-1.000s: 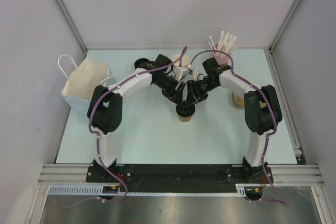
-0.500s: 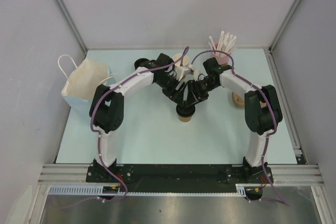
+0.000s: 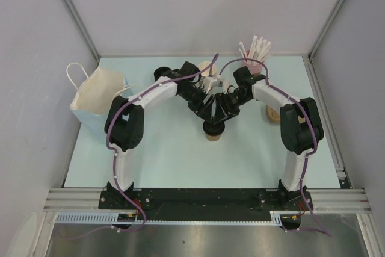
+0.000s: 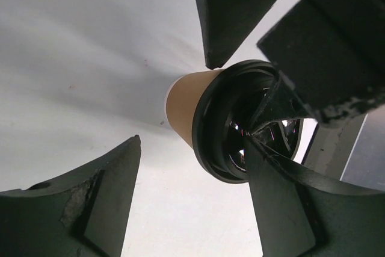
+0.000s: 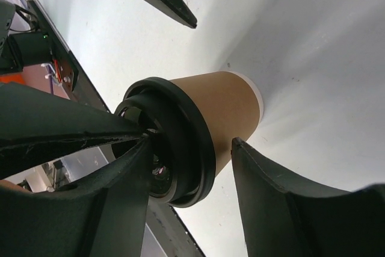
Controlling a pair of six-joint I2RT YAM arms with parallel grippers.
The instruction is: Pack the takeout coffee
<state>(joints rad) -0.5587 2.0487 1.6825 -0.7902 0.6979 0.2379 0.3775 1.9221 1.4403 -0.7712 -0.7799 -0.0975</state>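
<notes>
The takeout coffee (image 3: 212,132) stands upright in the middle of the table, a brown paper cup (image 5: 225,109) under a black lid (image 4: 225,127). Both grippers meet right above it. My left gripper (image 3: 206,117) comes in from the upper left and is open: one finger lies across the lid's top and the other finger (image 4: 102,203) stands well off to the side of the cup. My right gripper (image 3: 221,116) comes in from the upper right, also open, with one finger on the lid's top and the other finger (image 5: 283,203) beside the cup's wall.
A white paper bag (image 3: 96,91) with handles stands at the left edge of the table. At the back are a stack of lidless brown cups (image 3: 206,67), black lids (image 3: 161,73) and a pink cup of white sticks (image 3: 252,58). Another brown object (image 3: 272,114) sits behind the right arm.
My left gripper's jaws have opened a little wider and the left arm has shifted slightly. The cup has stayed where it was.
</notes>
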